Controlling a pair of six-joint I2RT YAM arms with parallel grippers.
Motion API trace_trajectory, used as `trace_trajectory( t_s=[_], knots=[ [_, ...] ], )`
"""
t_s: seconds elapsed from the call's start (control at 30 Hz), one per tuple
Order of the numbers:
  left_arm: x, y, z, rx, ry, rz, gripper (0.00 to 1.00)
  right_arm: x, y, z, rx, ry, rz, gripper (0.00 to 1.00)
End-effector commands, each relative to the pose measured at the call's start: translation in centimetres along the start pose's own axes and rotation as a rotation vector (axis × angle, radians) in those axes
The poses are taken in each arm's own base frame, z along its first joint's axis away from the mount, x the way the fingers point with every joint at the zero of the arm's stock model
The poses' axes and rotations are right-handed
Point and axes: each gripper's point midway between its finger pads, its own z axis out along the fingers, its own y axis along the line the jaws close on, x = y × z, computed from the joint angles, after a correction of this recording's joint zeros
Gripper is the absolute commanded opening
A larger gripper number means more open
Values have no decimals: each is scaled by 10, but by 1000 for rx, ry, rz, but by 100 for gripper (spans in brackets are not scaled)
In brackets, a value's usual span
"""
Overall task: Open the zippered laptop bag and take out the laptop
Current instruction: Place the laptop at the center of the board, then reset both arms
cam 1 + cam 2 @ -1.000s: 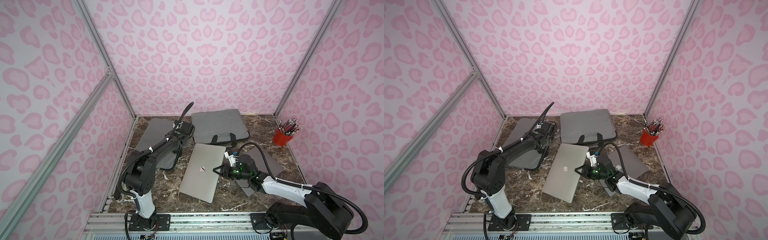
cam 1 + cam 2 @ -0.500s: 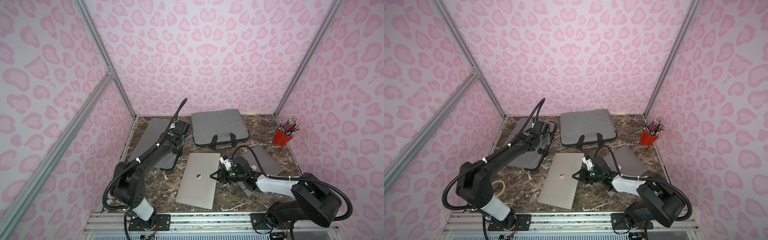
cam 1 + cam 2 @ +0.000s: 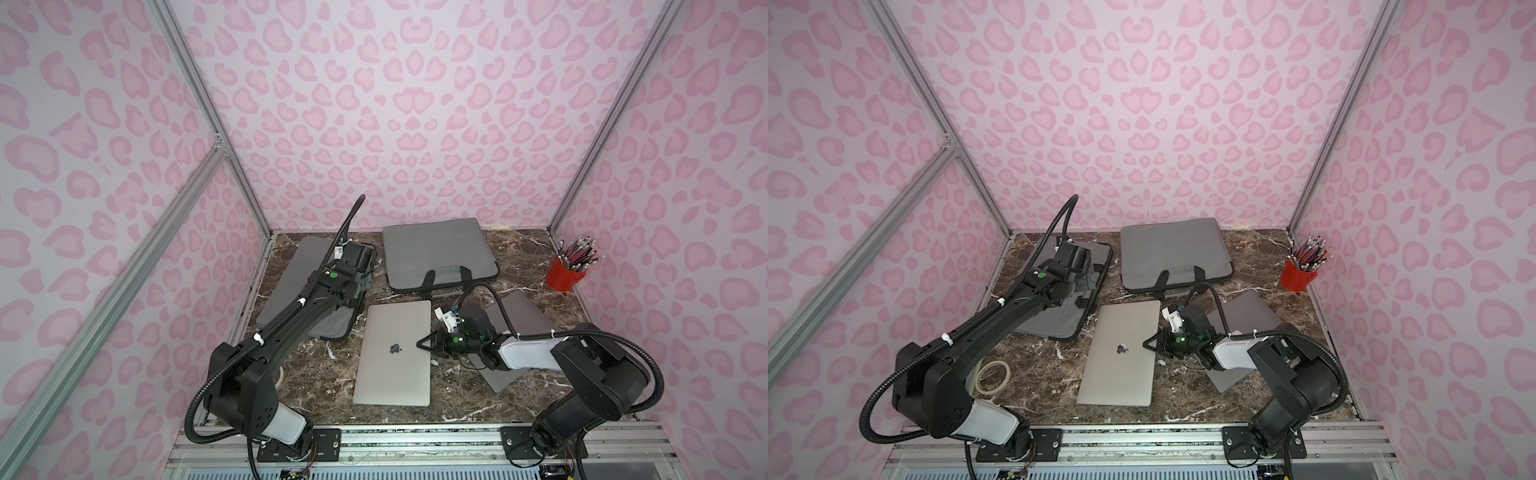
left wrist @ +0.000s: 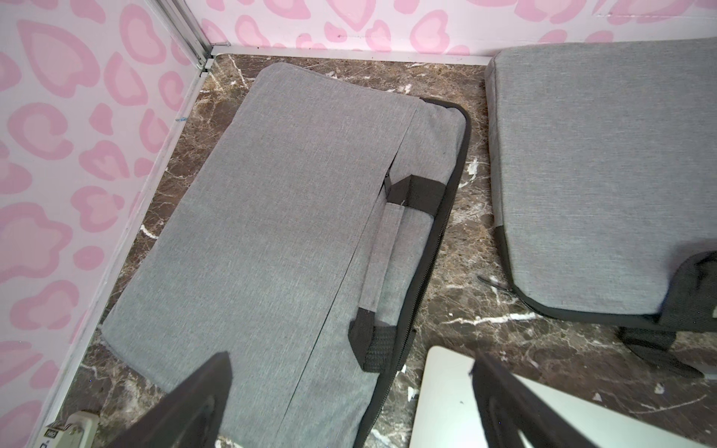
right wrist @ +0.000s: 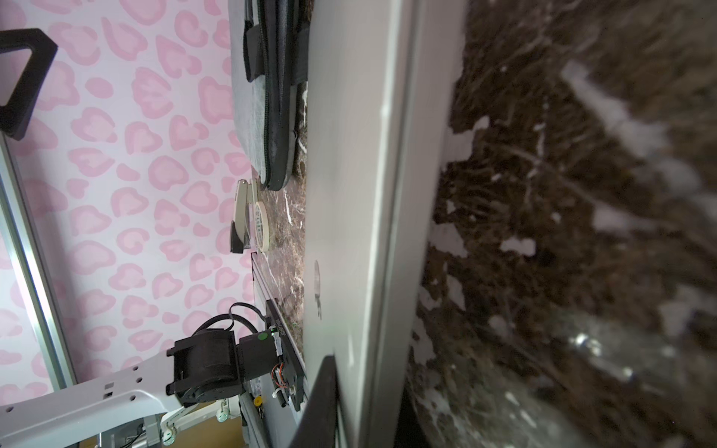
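The silver laptop [image 3: 392,353] [image 3: 1121,353] [image 5: 349,194] lies outside the bags on the marble table, front centre. My right gripper [image 3: 426,344] [image 3: 1150,344] [image 5: 364,411] is shut on its right edge, one finger on its lid and one under it. The grey laptop bag [image 3: 291,282] [image 3: 1054,316] [image 4: 271,213] lies flat at the left, its black zipper edge toward the laptop. My left gripper [image 3: 360,291] [image 3: 1084,291] [image 4: 349,360] hangs open above the bag's handle side, holding nothing.
A second grey bag [image 3: 436,249] [image 3: 1173,249] [image 4: 601,155] lies at the back centre. A dark grey slab [image 3: 523,311] [image 3: 1250,311] sits under my right arm. A red pencil cup [image 3: 565,276] stands back right, a tape roll [image 3: 992,376] front left.
My right gripper has turned the laptop squarer to the table edge. The left arm has risen higher above the left bag.
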Motion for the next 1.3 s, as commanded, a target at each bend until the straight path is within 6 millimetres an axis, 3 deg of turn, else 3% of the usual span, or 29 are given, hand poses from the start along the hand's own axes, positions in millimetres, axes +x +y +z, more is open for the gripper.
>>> trace_trajectory(
  t_s=[0.0, 0.2, 0.47, 0.77, 1.0, 1.1, 1.27],
  knots=[
    [1, 2, -5, 13, -3, -4, 99, -10, -60, -3, 236, -83, 28, 1],
    [0, 5, -13, 23, -10, -5, 99, -17, -80, 0, 276, -104, 61, 5],
    [5, 7, -15, 31, -2, -5, 99, -17, -100, -8, 385, -127, 63, 21],
    [6, 6, -16, 41, 0, -4, 99, -24, -103, -15, 484, -154, 10, 32],
    [2, 11, -25, 43, -23, -12, 99, -28, -91, -22, 529, -184, -40, 39],
    [-1, 16, -31, 37, -46, -11, 99, -35, -75, -30, 548, -217, -79, 45],
    [-12, 40, -49, -22, -135, -20, 99, -56, -27, -58, 577, -330, -184, 55]
  ],
)
